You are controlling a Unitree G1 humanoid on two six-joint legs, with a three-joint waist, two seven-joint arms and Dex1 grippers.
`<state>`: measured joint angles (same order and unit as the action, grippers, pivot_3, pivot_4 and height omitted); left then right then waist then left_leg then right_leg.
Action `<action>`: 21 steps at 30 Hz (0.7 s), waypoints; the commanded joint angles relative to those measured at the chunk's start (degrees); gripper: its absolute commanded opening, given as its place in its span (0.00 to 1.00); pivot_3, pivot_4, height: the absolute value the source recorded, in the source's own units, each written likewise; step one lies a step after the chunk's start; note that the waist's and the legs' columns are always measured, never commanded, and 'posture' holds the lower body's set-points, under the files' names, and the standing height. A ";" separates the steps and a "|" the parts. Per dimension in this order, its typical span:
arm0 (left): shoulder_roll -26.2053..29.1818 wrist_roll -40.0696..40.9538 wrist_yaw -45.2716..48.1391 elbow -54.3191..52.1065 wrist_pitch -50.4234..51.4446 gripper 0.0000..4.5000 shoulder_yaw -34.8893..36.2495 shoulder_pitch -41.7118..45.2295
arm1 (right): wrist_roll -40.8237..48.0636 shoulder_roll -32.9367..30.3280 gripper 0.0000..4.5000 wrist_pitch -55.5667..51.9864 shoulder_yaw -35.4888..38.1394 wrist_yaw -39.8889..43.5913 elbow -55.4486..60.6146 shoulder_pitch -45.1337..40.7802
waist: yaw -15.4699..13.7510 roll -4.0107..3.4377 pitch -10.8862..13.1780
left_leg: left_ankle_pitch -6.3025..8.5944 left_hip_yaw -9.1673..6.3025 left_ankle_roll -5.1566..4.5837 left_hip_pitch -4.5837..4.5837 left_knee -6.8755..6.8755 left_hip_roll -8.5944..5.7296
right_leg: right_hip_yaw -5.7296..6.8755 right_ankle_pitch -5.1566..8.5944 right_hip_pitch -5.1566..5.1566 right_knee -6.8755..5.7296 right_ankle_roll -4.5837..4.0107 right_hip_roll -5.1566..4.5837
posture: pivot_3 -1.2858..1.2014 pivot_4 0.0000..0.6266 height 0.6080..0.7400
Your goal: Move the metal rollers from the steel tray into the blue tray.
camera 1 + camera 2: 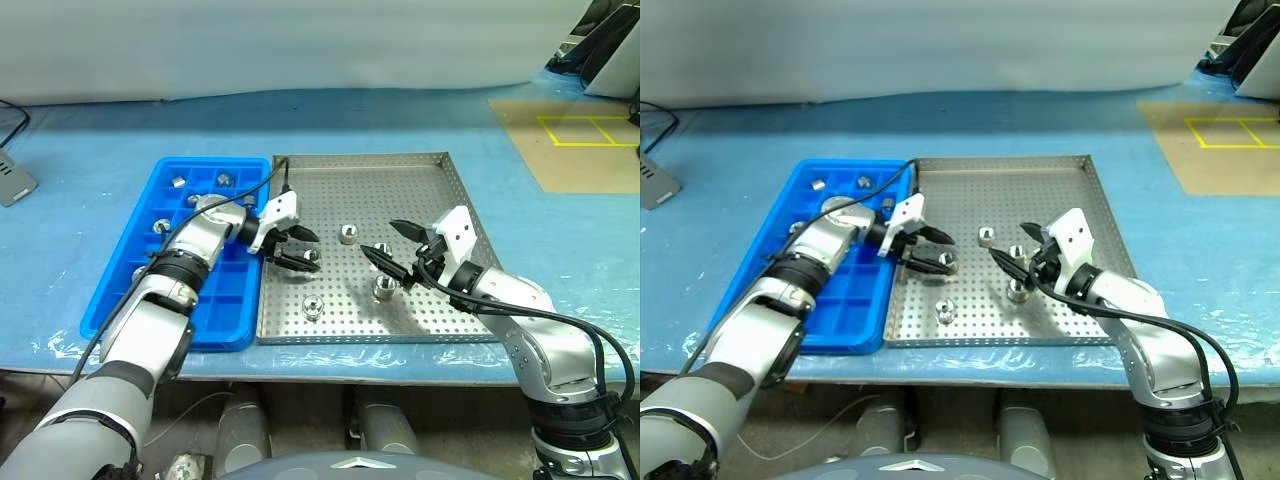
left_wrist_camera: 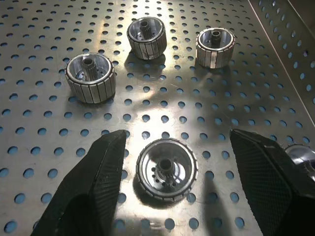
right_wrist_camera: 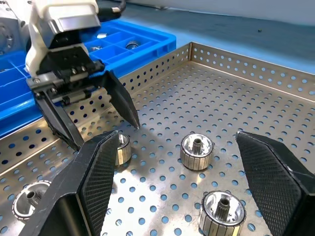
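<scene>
Steel tray (image 1: 400,190) sits on the pale blue table cover (image 1: 90,140), with the blue tray (image 1: 130,270) touching its left rim. Five metal rollers on the perforated steel floor: one (image 1: 348,234) mid-tray, one (image 1: 380,249) just right of it, one (image 1: 385,289) below that, one (image 1: 313,308) near the front left, and one (image 1: 312,256) sitting between the left gripper's fingers. Left gripper (image 1: 295,249) reaches in from over the blue tray, jaws spread wide on either side of that roller, not touching it; in the left wrist view the roller (image 2: 166,169) stands upright on the floor with a gap to each finger (image 2: 93,187). Right gripper (image 1: 393,243) hovers over the tray's right half, jaws partly apart, nothing in them, with rollers near its fingertips. Blue tray already has several rollers in the far compartments, e.g. (image 1: 176,182) and (image 1: 225,180). Brown floor mat with yellow tape (image 1: 580,140) lies at far right.
</scene>
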<state>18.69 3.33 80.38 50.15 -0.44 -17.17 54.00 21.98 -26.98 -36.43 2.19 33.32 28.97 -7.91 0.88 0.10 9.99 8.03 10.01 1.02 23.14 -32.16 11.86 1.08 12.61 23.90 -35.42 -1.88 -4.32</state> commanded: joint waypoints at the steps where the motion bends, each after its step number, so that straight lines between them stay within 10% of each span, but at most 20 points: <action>1: -0.87 -2.39 0.81 2.15 -3.09 0.78 -0.96 2.37 | 0.79 -0.49 0.89 -0.11 0.62 -0.89 3.20 0.47 | 0.00 0.00 0.00 | 0.02 0.00 -0.02 -0.01 0.00 0.00 | -0.01 0.00 -0.01 0.02 0.00 0.00 | 0.32 0.24 1.00; 17: -1.72 -12.44 -2.75 9.79 -9.26 0.78 -4.22 4.93 | -0.63 0.36 0.89 0.97 -0.95 -3.89 2.52 -0.14 | 1.26 -0.02 -0.01 | 0.04 0.01 -0.04 -0.16 0.01 0.01 | -0.01 -0.01 -0.15 0.07 0.03 0.01 | 0.31 0.24 1.00; 21: -2.27 -11.16 -1.71 9.54 -9.14 0.58 -2.89 4.90 | -0.51 0.42 0.89 0.90 -1.04 -4.19 2.75 0.02 | 1.30 -0.03 -0.02 | 0.05 0.01 -0.07 -0.13 0.00 0.01 | 0.00 -0.01 -0.16 0.11 0.02 0.00 | 0.31 0.24 1.00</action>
<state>16.38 -8.26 78.51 59.30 -9.51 -20.95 58.75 21.32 -26.75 -36.68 1.03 29.48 29.56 -7.51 2.18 0.07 9.98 8.09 10.01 0.94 23.02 -32.15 11.87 1.08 12.60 23.74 -35.29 -1.86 -4.31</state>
